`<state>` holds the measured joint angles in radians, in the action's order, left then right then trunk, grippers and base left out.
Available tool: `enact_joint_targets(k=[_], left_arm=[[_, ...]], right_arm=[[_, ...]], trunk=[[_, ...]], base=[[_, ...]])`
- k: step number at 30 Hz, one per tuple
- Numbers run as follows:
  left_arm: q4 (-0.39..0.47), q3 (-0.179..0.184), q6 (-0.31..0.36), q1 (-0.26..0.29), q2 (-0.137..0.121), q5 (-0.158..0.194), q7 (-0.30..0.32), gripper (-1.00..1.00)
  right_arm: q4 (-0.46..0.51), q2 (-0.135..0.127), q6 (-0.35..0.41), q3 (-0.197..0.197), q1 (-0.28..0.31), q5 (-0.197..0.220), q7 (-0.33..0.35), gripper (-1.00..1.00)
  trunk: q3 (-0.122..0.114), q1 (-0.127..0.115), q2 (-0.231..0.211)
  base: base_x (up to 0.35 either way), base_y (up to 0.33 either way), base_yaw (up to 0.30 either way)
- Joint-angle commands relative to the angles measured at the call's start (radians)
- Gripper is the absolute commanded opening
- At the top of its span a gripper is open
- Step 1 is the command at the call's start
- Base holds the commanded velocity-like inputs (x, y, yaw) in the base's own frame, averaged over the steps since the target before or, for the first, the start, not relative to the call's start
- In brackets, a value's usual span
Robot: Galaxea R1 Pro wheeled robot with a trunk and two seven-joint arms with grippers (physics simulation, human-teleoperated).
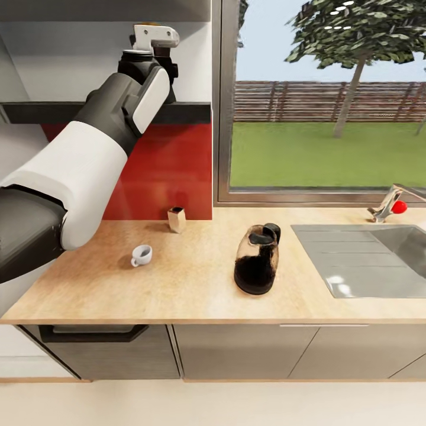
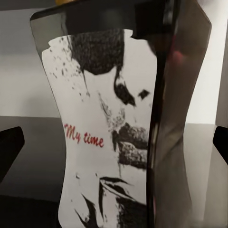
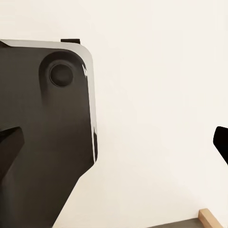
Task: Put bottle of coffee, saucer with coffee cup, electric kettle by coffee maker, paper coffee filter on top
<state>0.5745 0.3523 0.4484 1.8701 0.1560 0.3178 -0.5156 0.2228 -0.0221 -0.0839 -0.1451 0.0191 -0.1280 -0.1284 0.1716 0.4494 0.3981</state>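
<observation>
My left arm reaches up to the dark kitchen shelf, with the left gripper at the shelf's level. The left wrist view looks straight at the bottle of coffee, a dark jar with a white "My time" label. It stands between the open left gripper's wide-spread fingers, which stay clear of it. On the countertop stand the dark glass electric kettle and, to its left, the white coffee cup. The right gripper is open and holds nothing.
A small tan upright thing stands by the red backsplash; I cannot tell what it is. A steel sink with a red-knobbed tap takes up the counter's right end under the window. Grey cabinet fronts run below.
</observation>
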Motion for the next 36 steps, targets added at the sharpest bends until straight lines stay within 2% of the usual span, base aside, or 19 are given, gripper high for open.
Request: enact_joint_targets(k=[1,9,13,19,20,36], left_arm=[[0.001,0.007,0.003,0.001,-0.001,0.011,-0.009,1.00],[0.001,0.007,0.000,0.000,-0.001,0.011,-0.009,1.00],[-0.001,0.007,-0.032,-0.003,-0.001,0.012,-0.009,1.00],[0.000,0.008,-0.040,-0.017,-0.001,0.012,-0.008,1.00],[0.000,0.008,-0.040,-0.017,-0.001,0.012,-0.008,-1.00],[-0.001,0.008,-0.041,-0.037,-0.004,0.013,-0.008,-1.00]], right_arm=[[-0.001,0.001,-0.004,-0.008,0.001,-0.011,0.000,1.00],[-0.001,0.001,-0.004,-0.008,0.001,-0.011,0.000,1.00],[-0.002,0.001,-0.004,-0.008,0.001,-0.011,0.000,1.00],[-0.001,0.001,-0.004,-0.008,0.001,-0.011,0.000,1.00],[-0.001,0.001,-0.004,-0.008,0.001,-0.011,0.000,1.00],[-0.002,0.001,-0.004,-0.008,0.001,-0.010,0.000,1.00]], trunk=[[0.002,0.001,0.002],[0.002,0.001,0.002],[0.002,0.001,0.002],[0.002,0.001,0.002],[0.002,0.001,0.002],[0.002,0.001,0.002]], base=[[0.065,0.005,0.000],[0.100,0.020,0.000],[0.011,0.002,0.000],[0.001,0.000,0.000],[0.000,0.000,0.000],[0.000,0.000,0.000]])
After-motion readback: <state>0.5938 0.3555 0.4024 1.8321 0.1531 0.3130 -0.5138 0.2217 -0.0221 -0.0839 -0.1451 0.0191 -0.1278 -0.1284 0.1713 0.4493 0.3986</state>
